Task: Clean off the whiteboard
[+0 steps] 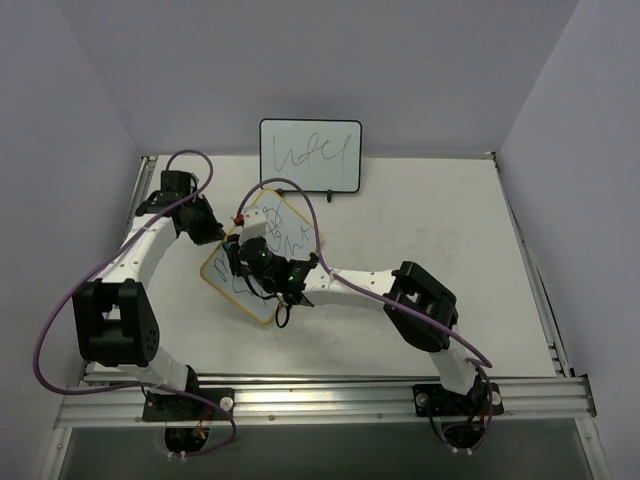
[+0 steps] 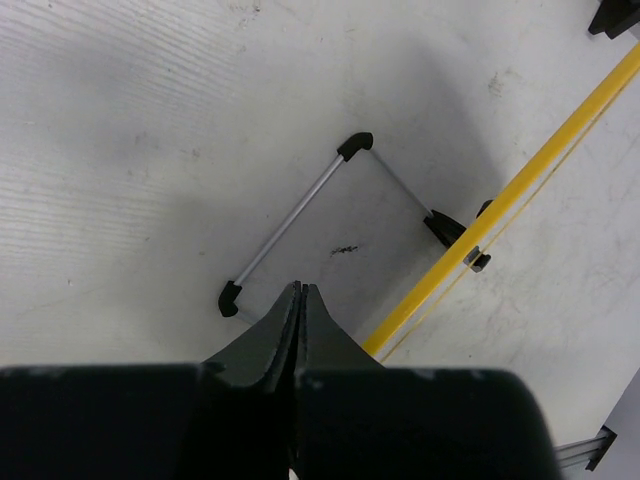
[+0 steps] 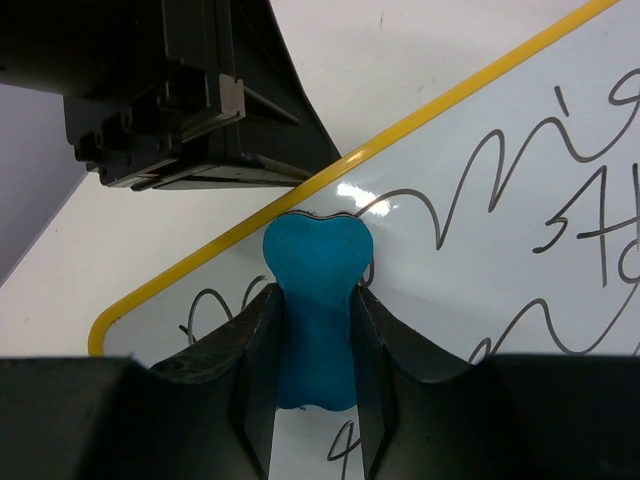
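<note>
The whiteboard [image 1: 287, 228] is held up at a tilt above the table, turned like a diamond, with a yellow-tan frame and dark scribbles. In the right wrist view its scribbled surface [image 3: 520, 200] fills the right side. My right gripper [image 3: 315, 300] is shut on a blue handle on the board near its yellow edge; from above this gripper [image 1: 242, 262] is over the board's left part. My left gripper [image 1: 212, 232] is shut and empty at the board's upper-left edge. It also shows in the left wrist view [image 2: 300, 292], and as a black block in the right wrist view [image 3: 180, 100].
A black-framed upright whiteboard [image 1: 310, 155] with one scribble line stands at the back. In the left wrist view a metal wire stand with black corners [image 2: 300, 215] lies on the table beside the yellow frame edge [image 2: 520, 180]. An aluminium rail [image 1: 330, 392] runs along the near edge.
</note>
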Robot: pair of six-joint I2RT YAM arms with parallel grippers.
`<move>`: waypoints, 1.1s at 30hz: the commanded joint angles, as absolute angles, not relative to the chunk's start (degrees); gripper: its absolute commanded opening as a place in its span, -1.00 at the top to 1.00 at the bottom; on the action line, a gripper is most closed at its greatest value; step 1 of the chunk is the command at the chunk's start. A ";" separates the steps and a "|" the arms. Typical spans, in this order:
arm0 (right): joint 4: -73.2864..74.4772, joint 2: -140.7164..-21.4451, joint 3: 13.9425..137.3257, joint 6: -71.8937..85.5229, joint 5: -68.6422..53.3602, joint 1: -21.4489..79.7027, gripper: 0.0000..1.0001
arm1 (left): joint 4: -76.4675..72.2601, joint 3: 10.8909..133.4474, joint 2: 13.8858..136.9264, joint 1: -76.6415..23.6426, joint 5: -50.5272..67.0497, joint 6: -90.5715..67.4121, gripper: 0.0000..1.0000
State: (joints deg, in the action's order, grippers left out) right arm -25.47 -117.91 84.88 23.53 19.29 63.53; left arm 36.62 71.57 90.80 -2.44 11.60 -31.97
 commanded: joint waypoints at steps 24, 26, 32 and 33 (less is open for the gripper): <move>-31.03 -119.44 78.05 26.37 27.78 54.85 1.00 | 34.80 73.56 90.09 -5.45 15.82 -28.83 0.95; -31.11 -119.27 77.35 26.46 27.60 54.14 1.00 | 34.72 73.48 90.00 -5.54 15.82 -28.74 0.95; -30.76 -119.44 77.52 26.19 26.81 52.21 1.00 | 34.72 73.56 90.17 -5.98 15.82 -28.57 0.95; -30.76 -119.53 77.61 26.10 26.63 52.12 1.00 | 34.72 73.56 90.09 -6.06 15.73 -28.56 0.95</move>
